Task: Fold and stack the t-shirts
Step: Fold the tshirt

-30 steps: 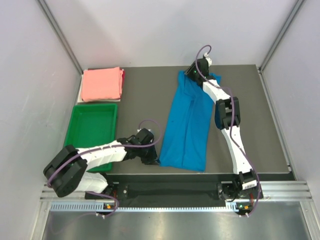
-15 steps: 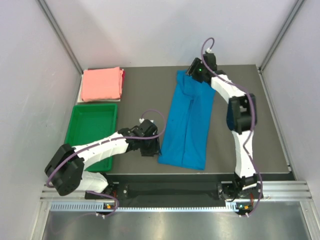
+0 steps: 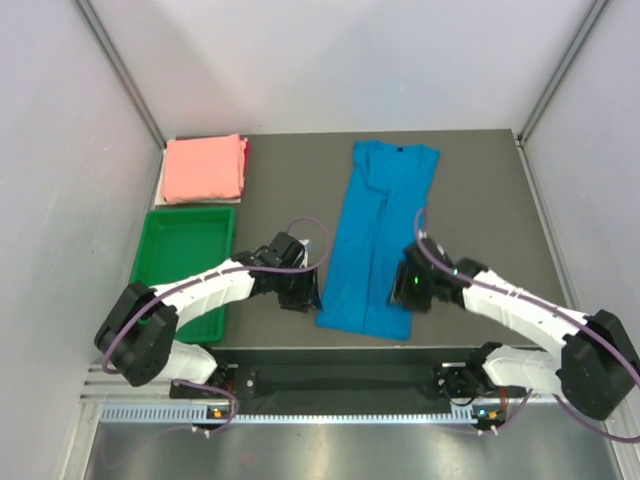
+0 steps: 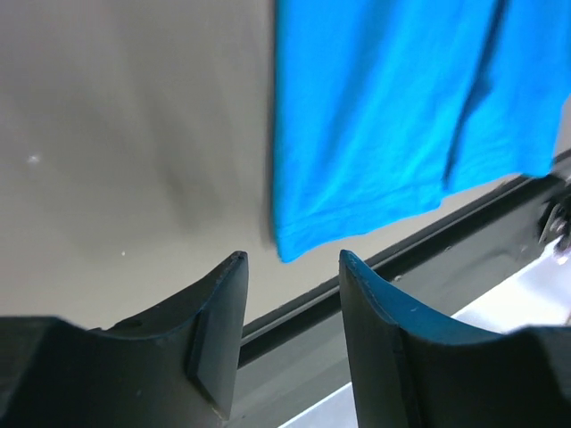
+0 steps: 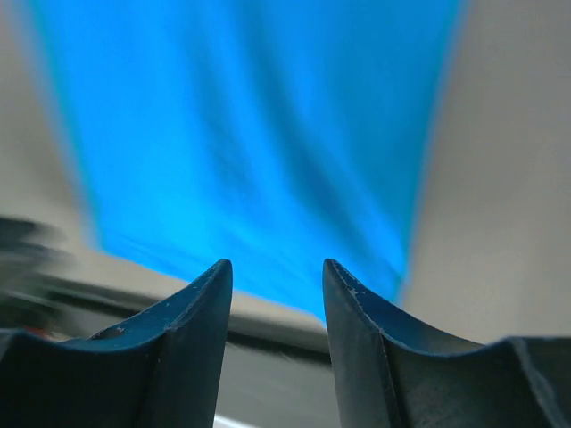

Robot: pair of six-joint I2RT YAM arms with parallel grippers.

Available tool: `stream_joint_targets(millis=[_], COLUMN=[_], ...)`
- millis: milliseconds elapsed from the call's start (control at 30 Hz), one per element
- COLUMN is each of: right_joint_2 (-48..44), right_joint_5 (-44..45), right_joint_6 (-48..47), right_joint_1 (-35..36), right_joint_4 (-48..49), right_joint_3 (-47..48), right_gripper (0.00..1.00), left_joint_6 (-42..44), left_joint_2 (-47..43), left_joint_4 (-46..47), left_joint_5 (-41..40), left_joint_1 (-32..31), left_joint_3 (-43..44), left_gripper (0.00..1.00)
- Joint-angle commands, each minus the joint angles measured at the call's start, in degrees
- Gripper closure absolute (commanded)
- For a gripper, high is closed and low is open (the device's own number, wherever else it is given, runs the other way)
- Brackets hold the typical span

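Grey table (image 3: 500,200), white walls (image 3: 330,60) on three sides. Blue t-shirt (image 3: 380,230) lies mid-table as a long strip with the sleeves tucked in, collar at the far edge, hem right at the near edge. Left tool (image 3: 305,293) sits at the near-left hem corner and right tool (image 3: 405,287) at the near-right one, both low. Wrist views, the right one blurred: both tools are spread with nothing between the fingers. A hem corner is just ahead of each gap, not yet gripped. Step looks like pinching both hem corners for the lengthwise fold toward the collar. To do it well: bite all layers at each corner, close both sides together, lift only slightly, carry straight up the strip so the edges stay aligned. An uneven pull will skew it. The hem is close to the front rail (image 3: 340,357), so fingers could catch that instead of cloth. Green tray (image 3: 185,211) is just beside the left arm, and an elbow swing could nudge it. Pink t-shirt (image 3: 204,168) is folded at the far-left corner, well apart from the blue one. Stacking not yet done.
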Motion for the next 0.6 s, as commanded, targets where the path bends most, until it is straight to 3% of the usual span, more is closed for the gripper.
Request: stream_joint_targets(millis=[0,333,567], right_joint_2=[-5.85,-12.38,-12.99], right_joint_5=[3.74,5.50,4.62], right_joint_6=[9.78,12.52,13.66], right_joint_1=[5.68,7.10,7.98], right_joint_4=[-4.33,-7.68,-6.61], right_joint_3=[-7.21,-13.57,-16.65], right_gripper=[0.54,0.57,0.69], left_joint_6=[1.61,1.96,1.35], left_joint_2=[1.30,3.06,3.95], left_joint_4=[3.83,4.89,6.81], left_joint_5=[3.48,2.69,3.48], left_joint_1=[0.16,-0.81,-0.99], left_joint_3=[-2.94,-4.18,-5.67], left_gripper=[0.50,0.53,0.61])
